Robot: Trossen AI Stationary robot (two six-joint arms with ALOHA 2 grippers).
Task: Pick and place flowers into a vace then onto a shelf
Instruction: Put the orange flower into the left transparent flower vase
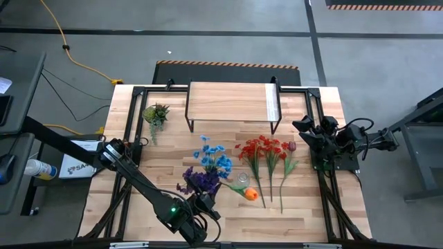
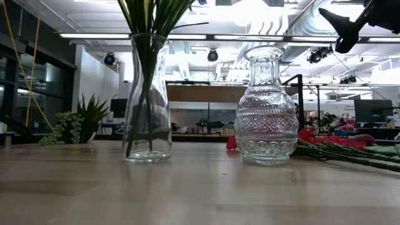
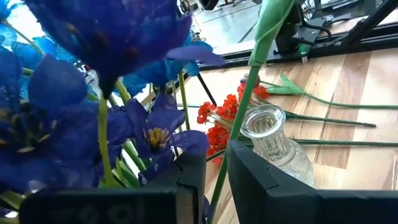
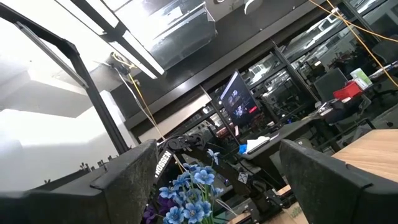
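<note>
The left gripper [image 3: 214,180] is nearly closed on a green stem [image 3: 249,99], its end going into the smooth vase, with the empty patterned vase [image 3: 273,140] just beyond. Blue flowers [image 1: 213,158] already stand alongside; the shelf [image 1: 232,102] lies farther off. The right gripper [image 4: 217,168] waits wide open, holding nothing.

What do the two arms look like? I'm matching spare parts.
Both arms are black with jointed links. The left arm shows a small green light near its wrist. The right arm carries bundled black cables. The jaws are thick, matte black and blocky.
</note>
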